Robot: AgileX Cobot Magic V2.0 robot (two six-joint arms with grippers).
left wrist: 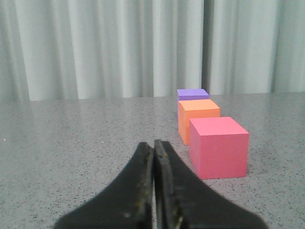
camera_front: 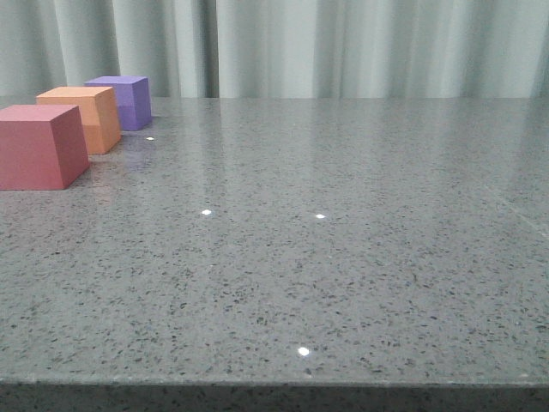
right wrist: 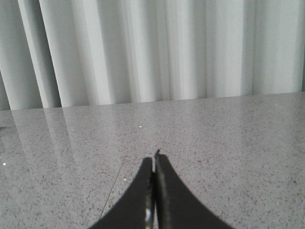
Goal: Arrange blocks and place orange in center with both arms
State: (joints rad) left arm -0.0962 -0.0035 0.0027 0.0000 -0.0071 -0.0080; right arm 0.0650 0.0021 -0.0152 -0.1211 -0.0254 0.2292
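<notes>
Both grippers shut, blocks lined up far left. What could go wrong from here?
1. The pink block, orange block and purple block sit close together in a row; fingers reaching for one may nudge its neighbours.
2. The right gripper sees no blocks, so it faces a long cross-table reach.

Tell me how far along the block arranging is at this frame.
Looks finished: pinkish-red cube, orange cube and purple cube stand in a row, orange in the middle. Nothing is in hand: left gripper and right gripper are shut and empty. Nothing visibly remains.
</notes>
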